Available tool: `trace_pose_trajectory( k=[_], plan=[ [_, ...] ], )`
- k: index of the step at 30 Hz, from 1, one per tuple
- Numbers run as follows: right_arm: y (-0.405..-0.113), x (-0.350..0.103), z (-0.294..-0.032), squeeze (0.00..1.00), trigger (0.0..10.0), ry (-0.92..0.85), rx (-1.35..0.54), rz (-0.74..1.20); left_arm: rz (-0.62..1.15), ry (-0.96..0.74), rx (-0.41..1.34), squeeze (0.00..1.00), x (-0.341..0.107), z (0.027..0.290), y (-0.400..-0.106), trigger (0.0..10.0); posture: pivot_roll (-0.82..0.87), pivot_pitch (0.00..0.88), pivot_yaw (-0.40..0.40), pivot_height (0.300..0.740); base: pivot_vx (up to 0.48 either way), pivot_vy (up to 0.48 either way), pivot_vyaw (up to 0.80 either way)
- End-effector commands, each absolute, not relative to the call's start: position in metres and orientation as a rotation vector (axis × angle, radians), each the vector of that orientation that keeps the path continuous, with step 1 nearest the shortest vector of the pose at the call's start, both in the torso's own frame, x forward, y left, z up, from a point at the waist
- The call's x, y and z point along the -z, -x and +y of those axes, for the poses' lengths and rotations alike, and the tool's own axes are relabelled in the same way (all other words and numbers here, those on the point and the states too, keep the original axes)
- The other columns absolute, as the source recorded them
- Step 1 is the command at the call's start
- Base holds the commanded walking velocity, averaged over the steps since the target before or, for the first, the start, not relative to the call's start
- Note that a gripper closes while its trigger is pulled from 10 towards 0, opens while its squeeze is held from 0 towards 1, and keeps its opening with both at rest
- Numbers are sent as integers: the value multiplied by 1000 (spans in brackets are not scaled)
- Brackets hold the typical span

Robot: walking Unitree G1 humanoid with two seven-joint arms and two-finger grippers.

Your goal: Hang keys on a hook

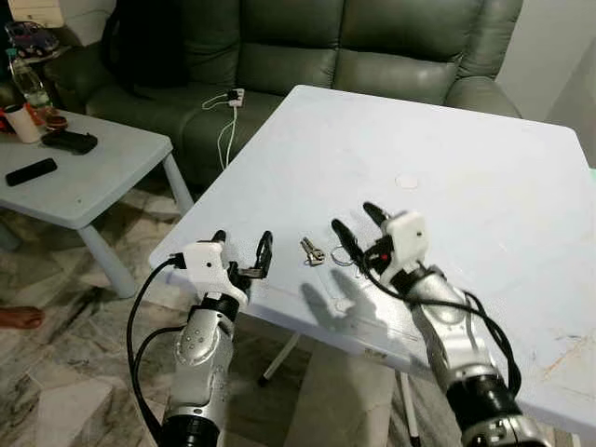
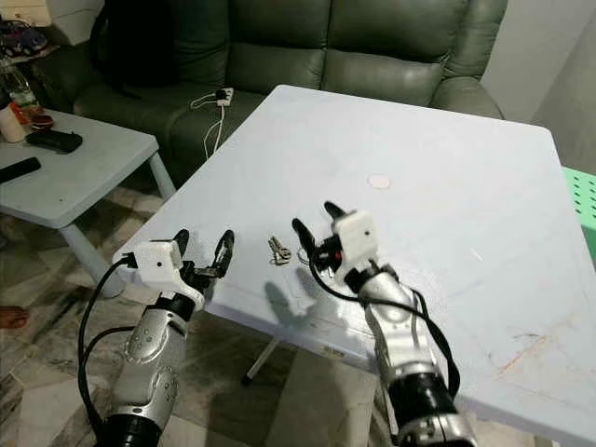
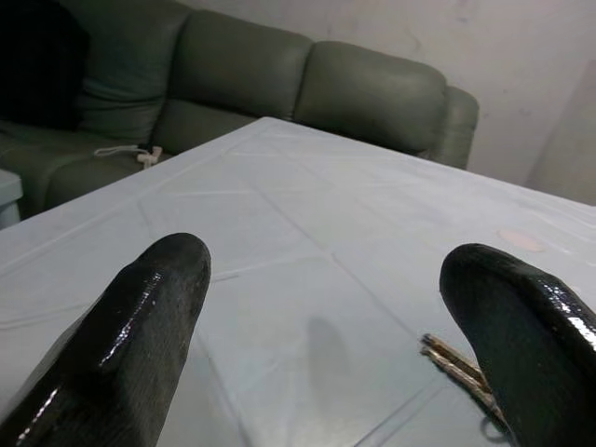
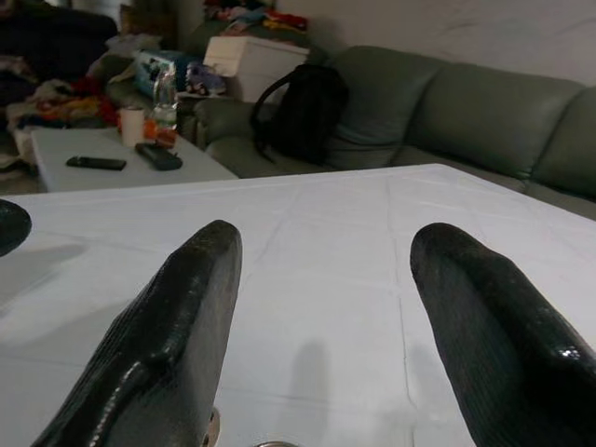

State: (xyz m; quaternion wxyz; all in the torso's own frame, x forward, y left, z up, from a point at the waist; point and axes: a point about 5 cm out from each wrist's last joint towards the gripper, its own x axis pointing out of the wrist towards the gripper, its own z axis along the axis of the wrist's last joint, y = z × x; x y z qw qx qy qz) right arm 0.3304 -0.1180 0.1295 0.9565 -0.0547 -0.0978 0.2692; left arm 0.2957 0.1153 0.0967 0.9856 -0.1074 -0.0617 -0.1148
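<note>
A small bunch of silver keys (image 1: 313,250) lies flat on the pale blue table (image 1: 466,168) near its front edge, with a thin key ring (image 1: 341,256) trailing to the right. My right gripper (image 1: 358,223) hovers open just right of the keys, fingers spread over the ring. My left gripper (image 1: 242,250) is open at the table's front-left corner, a hand's width left of the keys. In the left wrist view the keys (image 3: 456,358) show beside one finger (image 3: 521,326). No hook is in sight.
A green sofa (image 1: 326,47) stands behind the table, with a white charger and cable (image 1: 228,107) on its seat. A low side table (image 1: 84,168) at left carries remotes, a cup and a bottle. A round mark (image 1: 407,181) dots the tabletop.
</note>
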Motion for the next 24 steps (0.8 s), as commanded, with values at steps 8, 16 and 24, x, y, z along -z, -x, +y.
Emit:
trace_pose_trajectory(
  k=[8,16,24],
  plan=[
    [-338,-125,-122,0,10000,199,-641,-148,-99,215,266,0,-98,100,-288,10000,39,0,-57,740,0,0,0],
    [-342,-123,-127,0,10000,211,-674,-117,-87,216,290,0,-96,92,-278,10000,42,13,-71,740,0,0,0],
    [-347,-121,-132,0,10000,231,-682,-88,-73,223,289,0,-95,88,-273,10000,45,30,-81,740,0,0,0]
  ],
)
